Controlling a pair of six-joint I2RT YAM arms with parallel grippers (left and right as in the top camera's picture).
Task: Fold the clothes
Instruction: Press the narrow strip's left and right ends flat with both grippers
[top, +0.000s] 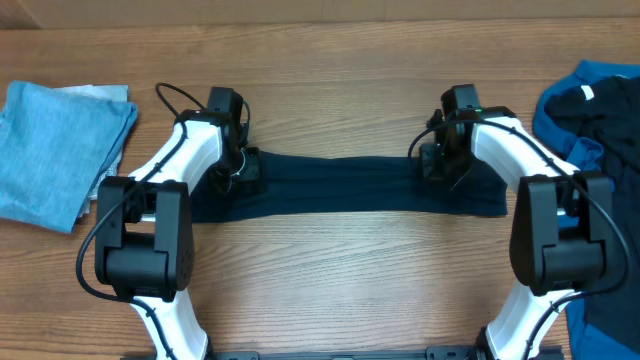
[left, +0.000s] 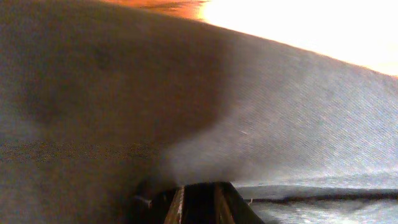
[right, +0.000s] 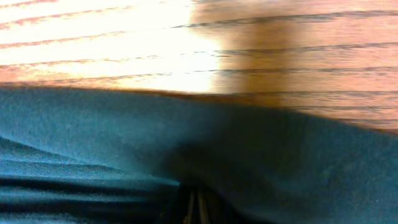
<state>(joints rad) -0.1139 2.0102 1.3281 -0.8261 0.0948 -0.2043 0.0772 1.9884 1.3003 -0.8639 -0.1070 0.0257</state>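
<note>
A very dark navy garment (top: 350, 185) lies as a long narrow band across the middle of the table, between my two grippers. My left gripper (top: 243, 170) sits at its left end and my right gripper (top: 437, 163) at its right end. In the left wrist view the dark fabric (left: 186, 93) fills nearly everything and drapes over the left gripper (left: 198, 199), whose fingers stand a little apart at the cloth. In the right wrist view the fabric (right: 280, 155) covers the lower half, and the right gripper (right: 196, 208) is pinched shut in its fold.
A folded light blue cloth (top: 55, 150) lies at the far left with a pale grey piece (top: 105, 93) under it. A heap of royal blue and dark clothes (top: 600, 100) sits at the right edge. Bare wooden table (top: 340, 280) lies in front of the band.
</note>
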